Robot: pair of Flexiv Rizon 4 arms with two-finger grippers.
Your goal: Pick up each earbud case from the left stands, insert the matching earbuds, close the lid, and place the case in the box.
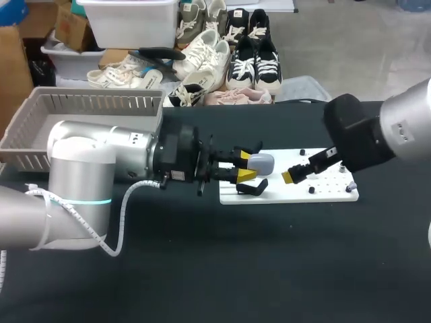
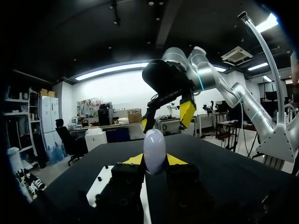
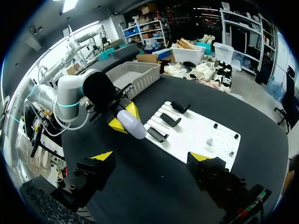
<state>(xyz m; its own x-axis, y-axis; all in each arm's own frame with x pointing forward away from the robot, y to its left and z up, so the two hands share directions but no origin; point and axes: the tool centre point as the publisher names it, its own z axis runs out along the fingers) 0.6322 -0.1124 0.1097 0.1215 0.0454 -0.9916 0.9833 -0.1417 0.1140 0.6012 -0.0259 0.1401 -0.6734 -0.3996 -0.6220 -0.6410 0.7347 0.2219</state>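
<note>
Earbud case [image 1: 261, 163], a pale lavender-grey, egg-shaped plastic shell, is clamped between the two yellow fingertips of the left gripper [image 1: 248, 168], which pinch its near end from both sides. It is held in the air over the left part of the flat white board [image 1: 330, 192], just above the row of black stands [image 1: 252, 188]. Seen from the left wrist, the case [image 2: 154, 150] has its long axis running straight out along the fingers. Its rounded free end points at the right gripper [image 2: 166, 116], which faces it from close by without touching. From the right wrist, that gripper [image 3: 152, 156] has its yellow tips spread wide with nothing between them. The case [image 3: 131, 123] lies ahead of it and somewhat to one side, nearer the stands [image 3: 170, 120] than the peg field. I see no seam gap, so the lid looks closed, though I cannot be sure. Small pale pieces on the board's right part [image 3: 209, 141] may be the earbuds, but they are too small to tell. My judgement is that the right arm is the nearer one to them and must work on the case's free end. The grey slatted plastic box [image 1: 87, 111] sits well apart, behind the left arm.
</note>
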